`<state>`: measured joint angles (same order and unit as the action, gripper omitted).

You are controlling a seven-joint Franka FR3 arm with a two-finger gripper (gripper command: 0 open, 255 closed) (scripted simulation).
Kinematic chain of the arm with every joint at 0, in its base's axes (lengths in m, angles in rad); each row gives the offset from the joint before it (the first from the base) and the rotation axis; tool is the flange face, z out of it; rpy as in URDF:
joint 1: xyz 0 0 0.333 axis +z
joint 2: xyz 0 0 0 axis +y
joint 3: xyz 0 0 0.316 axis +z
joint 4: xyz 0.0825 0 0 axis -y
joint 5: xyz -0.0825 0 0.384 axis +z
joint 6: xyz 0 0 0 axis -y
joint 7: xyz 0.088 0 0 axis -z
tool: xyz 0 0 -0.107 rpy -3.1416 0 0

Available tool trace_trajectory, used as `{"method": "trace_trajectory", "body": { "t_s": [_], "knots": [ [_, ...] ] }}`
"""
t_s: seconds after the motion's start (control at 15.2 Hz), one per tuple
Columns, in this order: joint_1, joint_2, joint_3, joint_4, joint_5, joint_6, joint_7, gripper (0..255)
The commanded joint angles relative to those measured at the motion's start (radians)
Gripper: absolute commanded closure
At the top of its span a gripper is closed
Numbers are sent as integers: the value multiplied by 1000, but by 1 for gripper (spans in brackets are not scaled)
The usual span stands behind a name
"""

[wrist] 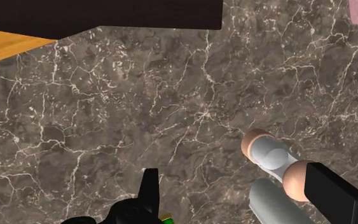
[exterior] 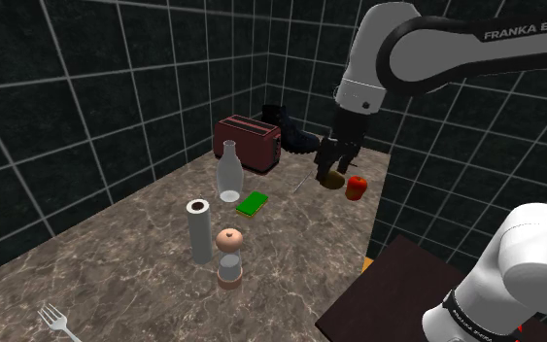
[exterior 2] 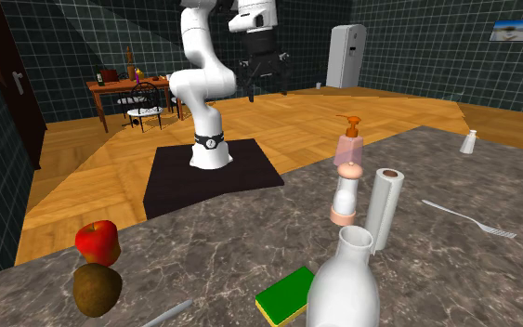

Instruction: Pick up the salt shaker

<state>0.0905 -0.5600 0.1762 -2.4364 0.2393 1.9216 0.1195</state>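
Note:
A small white shaker (exterior 2: 470, 141) with a grey cap stands alone near the counter's far right in the second exterior view. A taller peach-and-white shaker (exterior: 228, 257) (exterior 2: 345, 193) (wrist: 269, 156) stands mid-counter beside a grey paper roll (exterior: 199, 231) (exterior 2: 385, 209) (wrist: 276, 203). My gripper (exterior: 331, 173) (exterior 2: 269, 86) (wrist: 229, 184) hangs open high over the counter near its stand-side edge, holding nothing. In the wrist view the peach-and-white shaker lies just inside the right finger, well below it.
On the marble counter (exterior: 125, 243): red toaster (exterior: 247, 141), glass bottle (exterior: 228, 172), green sponge (exterior: 254, 203), red apple (exterior: 357, 187), brown fruit (exterior 2: 97, 288), pink soap dispenser (exterior 2: 348, 144), fork (exterior: 57, 319). The dark stand (exterior: 388, 291) borders the counter.

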Motion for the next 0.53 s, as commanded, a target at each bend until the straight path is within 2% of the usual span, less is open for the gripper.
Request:
{"method": "trace_trajectory", "body": {
  "t_s": [0.0,0.46],
  "knots": [
    [10,54,33,8,14,55,31,0],
    [34,274,141,67,23,242,144,0]
  ]
}}
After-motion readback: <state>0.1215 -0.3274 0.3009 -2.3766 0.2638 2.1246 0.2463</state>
